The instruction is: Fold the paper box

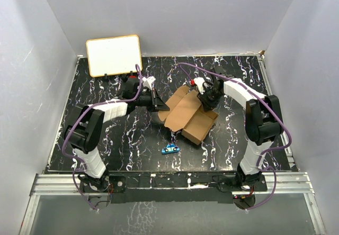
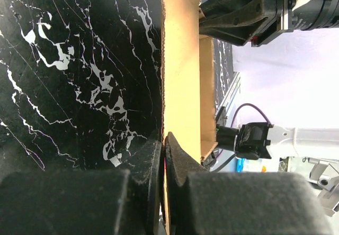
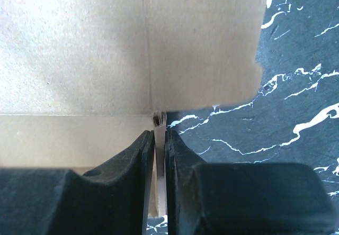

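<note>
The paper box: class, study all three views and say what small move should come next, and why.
Probably the left gripper should hold its pinched flap steady, while the right gripper lets go and works on the box's side. Both are shut on edges of the paper box, which lies only partly folded, flaps splayed on the table.

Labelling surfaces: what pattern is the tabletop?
The tabletop is black with white marble-like veins, clearest in the left wrist view.

Left pincer (image 2: 163, 142) and right pincer (image 3: 160, 137) both clamped.
</note>
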Tool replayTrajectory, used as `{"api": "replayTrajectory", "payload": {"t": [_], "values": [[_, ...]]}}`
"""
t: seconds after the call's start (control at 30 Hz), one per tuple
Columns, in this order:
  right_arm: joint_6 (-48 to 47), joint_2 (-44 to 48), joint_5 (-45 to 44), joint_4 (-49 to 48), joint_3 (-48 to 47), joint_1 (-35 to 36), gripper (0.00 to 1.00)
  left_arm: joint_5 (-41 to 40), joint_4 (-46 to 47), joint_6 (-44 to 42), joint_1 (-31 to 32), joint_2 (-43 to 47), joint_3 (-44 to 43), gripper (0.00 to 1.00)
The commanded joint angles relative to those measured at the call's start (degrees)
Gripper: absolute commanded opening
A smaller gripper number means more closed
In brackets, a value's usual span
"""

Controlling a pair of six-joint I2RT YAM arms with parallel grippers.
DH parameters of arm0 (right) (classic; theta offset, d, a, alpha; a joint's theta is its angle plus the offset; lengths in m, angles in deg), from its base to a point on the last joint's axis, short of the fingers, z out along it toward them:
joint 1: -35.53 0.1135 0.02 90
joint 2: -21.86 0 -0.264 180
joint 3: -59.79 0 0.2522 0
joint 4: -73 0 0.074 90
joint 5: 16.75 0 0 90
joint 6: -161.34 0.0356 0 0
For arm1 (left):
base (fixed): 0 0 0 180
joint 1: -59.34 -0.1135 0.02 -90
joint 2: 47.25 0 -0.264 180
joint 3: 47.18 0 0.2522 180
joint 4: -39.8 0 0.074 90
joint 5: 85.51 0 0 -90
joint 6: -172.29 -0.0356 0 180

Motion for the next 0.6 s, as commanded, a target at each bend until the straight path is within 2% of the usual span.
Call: {"api": "replayTrajectory", "payload": {"t": [0.0, 0.3, 0.57], "values": [[-0.7, 1.1, -1.4, -1.0, 0.0, 0.2, 0.20, 1.2, 0.1, 0.1, 0.0, -0.3, -1.7, 0.00], [-2.6, 3.4, -3.5, -2.3, 3.3, 0.2, 0.31, 1.0, -0.8, -1.4, 0.0, -0.1, -2.5, 0.00], [-3.5, 4.8, -4.8, -3.7, 5.9, 0.2, 0.31, 0.7, -0.9, -2.4, 0.1, 0.3, -2.7, 0.00]]}}
